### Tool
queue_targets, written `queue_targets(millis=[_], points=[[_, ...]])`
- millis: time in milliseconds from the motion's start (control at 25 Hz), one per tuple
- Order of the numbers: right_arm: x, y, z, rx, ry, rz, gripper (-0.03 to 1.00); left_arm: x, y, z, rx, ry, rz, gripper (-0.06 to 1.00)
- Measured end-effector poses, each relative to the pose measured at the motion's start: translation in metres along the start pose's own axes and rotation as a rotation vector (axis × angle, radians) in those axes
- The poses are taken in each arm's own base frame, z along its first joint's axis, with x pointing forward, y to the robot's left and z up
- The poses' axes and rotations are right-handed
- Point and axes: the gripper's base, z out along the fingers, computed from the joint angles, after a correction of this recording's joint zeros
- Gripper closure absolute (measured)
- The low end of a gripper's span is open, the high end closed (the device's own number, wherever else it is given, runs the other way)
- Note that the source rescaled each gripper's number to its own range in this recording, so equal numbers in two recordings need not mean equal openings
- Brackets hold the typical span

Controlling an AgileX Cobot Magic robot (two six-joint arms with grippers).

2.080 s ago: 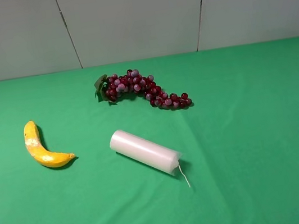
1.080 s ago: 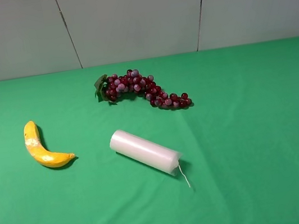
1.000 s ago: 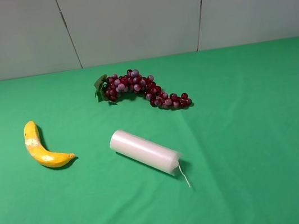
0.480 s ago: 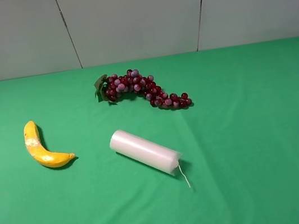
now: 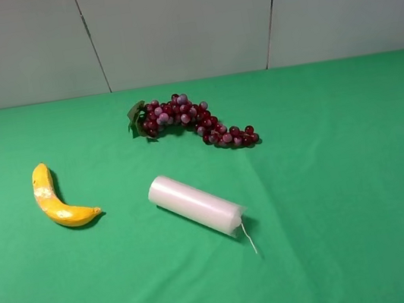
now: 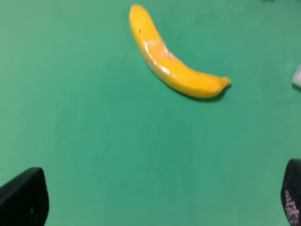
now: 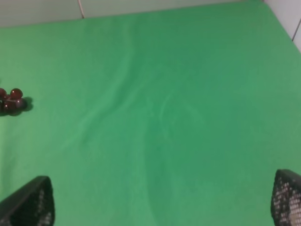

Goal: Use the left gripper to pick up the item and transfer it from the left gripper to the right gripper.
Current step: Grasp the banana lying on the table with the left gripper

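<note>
Left wrist view: the left gripper (image 6: pixel 157 197) gapes wide and empty, with the banana (image 6: pixel 171 70) lying ahead on the cloth (image 6: pixel 70 117). Nothing has moved overhead and the right gripper (image 7: pixel 157 200) is equally spread and empty, so pickup hasn't started.

Yellow banana (image 5: pixel 47 201) with whitish patch, dark red grapes (image 5: pixel 193 122), white roll (image 5: pixel 195 204), plain green cloth (image 5: pixel 344 175).

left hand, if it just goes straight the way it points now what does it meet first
Most likely the curved yellow banana, lying ahead in line with the open left hand. Depth is unclear, so it might touch the green cloth short of it first.
</note>
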Motion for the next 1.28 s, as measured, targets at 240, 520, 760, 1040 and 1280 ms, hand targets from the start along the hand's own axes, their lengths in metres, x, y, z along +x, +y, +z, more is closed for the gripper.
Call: queue_targets(millis=[240, 520, 760, 1040, 1280], points=[[0.0, 0.0, 0.0, 0.0, 0.0, 0.0, -0.03, -0.027, -0.001, 0.033, -0.005, 0.123, -0.022, -0.06], [0.0, 0.0, 0.0, 0.0, 0.0, 0.0, -0.03, -0.046, -0.001, 0.073, -0.021, 0.244, -0.111, -0.05], [0.0, 0.0, 0.0, 0.0, 0.0, 0.0, -0.03, -0.054, -0.002, 0.107, -0.044, 0.343, -0.194, -0.05], [0.0, 0.0, 0.0, 0.0, 0.0, 0.0, -0.03, -0.057, -0.008, 0.146, -0.049, 0.438, -0.28, -0.04], [0.0, 0.0, 0.0, 0.0, 0.0, 0.0, -0.03, -0.053, -0.025, 0.178, -0.059, 0.512, -0.342, -0.04]])
